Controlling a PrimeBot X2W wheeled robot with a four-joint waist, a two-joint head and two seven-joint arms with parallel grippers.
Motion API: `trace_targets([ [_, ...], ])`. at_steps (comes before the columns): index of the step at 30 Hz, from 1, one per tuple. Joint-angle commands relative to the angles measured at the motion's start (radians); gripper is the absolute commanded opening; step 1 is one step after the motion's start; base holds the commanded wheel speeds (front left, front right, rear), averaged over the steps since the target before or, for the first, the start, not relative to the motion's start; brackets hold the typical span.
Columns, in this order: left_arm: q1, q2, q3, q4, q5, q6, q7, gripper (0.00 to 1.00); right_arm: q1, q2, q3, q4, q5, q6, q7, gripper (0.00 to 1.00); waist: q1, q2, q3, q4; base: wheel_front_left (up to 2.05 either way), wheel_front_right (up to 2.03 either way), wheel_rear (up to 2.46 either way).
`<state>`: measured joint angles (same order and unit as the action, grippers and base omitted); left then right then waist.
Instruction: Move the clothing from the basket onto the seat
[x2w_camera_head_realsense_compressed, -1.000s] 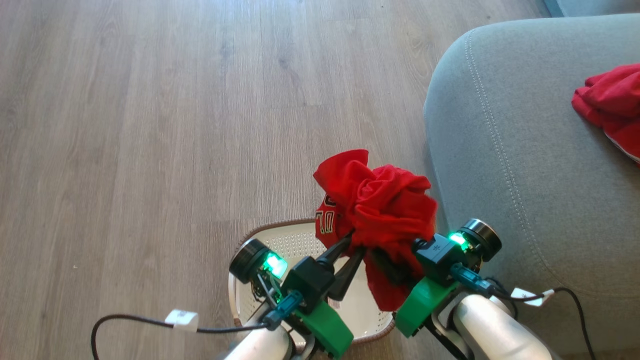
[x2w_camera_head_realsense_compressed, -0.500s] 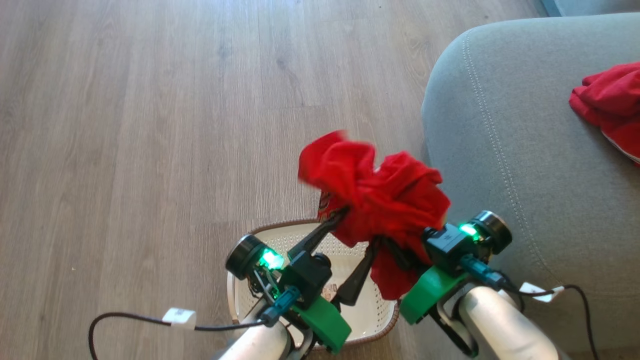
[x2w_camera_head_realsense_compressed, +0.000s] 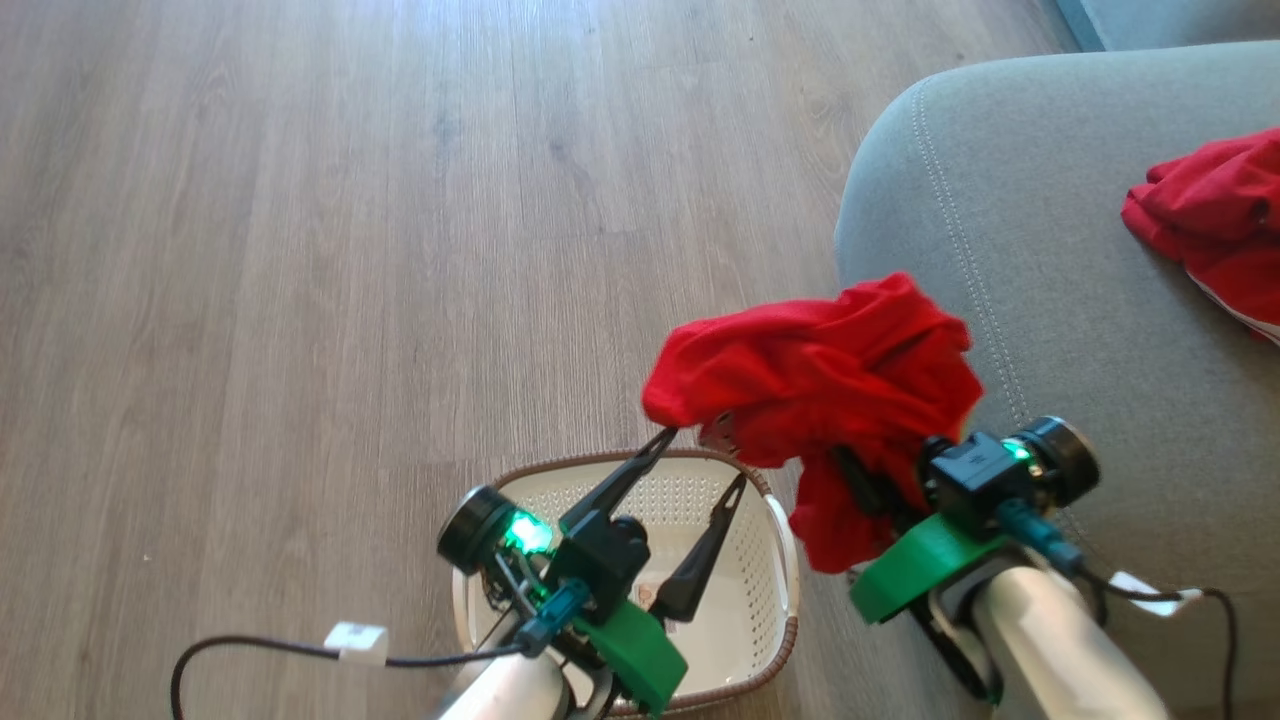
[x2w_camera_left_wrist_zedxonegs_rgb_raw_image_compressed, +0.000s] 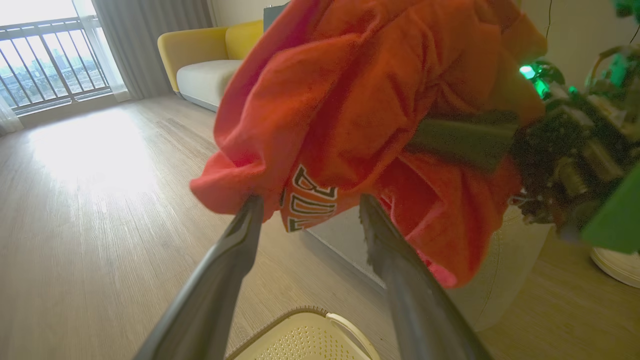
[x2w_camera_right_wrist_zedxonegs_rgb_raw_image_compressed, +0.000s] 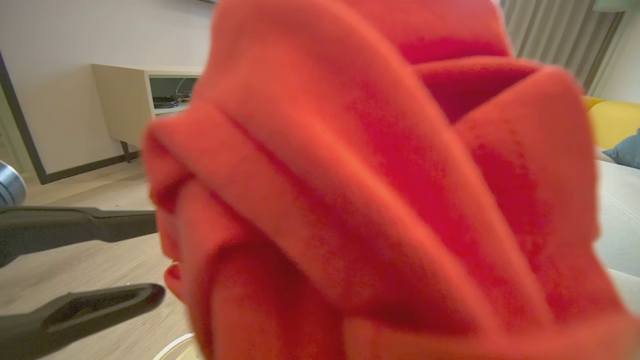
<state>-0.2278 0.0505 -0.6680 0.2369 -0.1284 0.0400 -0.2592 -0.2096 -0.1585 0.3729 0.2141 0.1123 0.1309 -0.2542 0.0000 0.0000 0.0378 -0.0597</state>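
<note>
A bunched red piece of clothing (x2w_camera_head_realsense_compressed: 830, 370) with a white lettered print (x2w_camera_left_wrist_zedxonegs_rgb_raw_image_compressed: 307, 200) hangs above the floor at the seat's left corner. My right gripper (x2w_camera_head_realsense_compressed: 858, 482) is shut on it, its fingers buried in the folds, and the fabric (x2w_camera_right_wrist_zedxonegs_rgb_raw_image_compressed: 375, 200) sits close before the right wrist camera. My left gripper (x2w_camera_head_realsense_compressed: 704, 457) stands open over the cream basket (x2w_camera_head_realsense_compressed: 775, 520), its tips just short of the cloth's lower edge (x2w_camera_left_wrist_zedxonegs_rgb_raw_image_compressed: 235, 195) and holding nothing. A second red garment (x2w_camera_head_realsense_compressed: 1205, 230) lies on the grey-green seat (x2w_camera_head_realsense_compressed: 1050, 300). The basket's inside looks bare apart from a label.
Pale wood floor (x2w_camera_head_realsense_compressed: 350, 250) stretches left and ahead of the basket. A yellow sofa (x2w_camera_left_wrist_zedxonegs_rgb_raw_image_compressed: 200, 65) and a window with a railing (x2w_camera_left_wrist_zedxonegs_rgb_raw_image_compressed: 50, 55) stand far off. A low cabinet (x2w_camera_right_wrist_zedxonegs_rgb_raw_image_compressed: 130, 100) lines the wall. Cables (x2w_camera_head_realsense_compressed: 260, 650) trail from both wrists.
My left gripper has opened and let go of the red garment, staying over the basket. My right arm has carried the garment to the right, up to the seat's corner.
</note>
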Motion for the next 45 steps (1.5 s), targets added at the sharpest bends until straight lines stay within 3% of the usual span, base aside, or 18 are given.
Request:
trace_targets([
  [1, -0.011, 0.0, 0.043, -0.025, 0.013, 0.005, -0.003, 1.0, -0.015, 0.008, -0.004, -0.045, -0.006, 0.0, -0.008, 0.0, 0.0, 0.0, -0.002, -0.001, 0.0, 0.0, 0.0],
  [13, 0.02, 0.0, 0.103, -0.021, 0.037, -0.001, -0.003, 1.0, 0.067, 0.011, -0.174, -0.112, -0.004, 0.0, -0.008, 0.0, 0.0, 0.0, 0.008, -0.001, 0.0, 0.0, 0.0],
  [25, 0.043, 0.0, 0.13, 0.001, 0.02, -0.018, -0.003, 1.0, 0.135, 0.057, -0.325, -0.1, 0.014, 0.0, -0.008, 0.0, 0.0, 0.0, 0.016, -0.01, 0.0, 0.0, 0.0],
  [45, 0.06, 0.0, 0.123, 0.03, -0.002, -0.025, -0.003, 1.0, 0.15, 0.083, -0.341, -0.062, 0.041, 0.0, -0.008, 0.0, 0.0, 0.0, 0.004, -0.01, 0.0, 0.0, 0.0],
])
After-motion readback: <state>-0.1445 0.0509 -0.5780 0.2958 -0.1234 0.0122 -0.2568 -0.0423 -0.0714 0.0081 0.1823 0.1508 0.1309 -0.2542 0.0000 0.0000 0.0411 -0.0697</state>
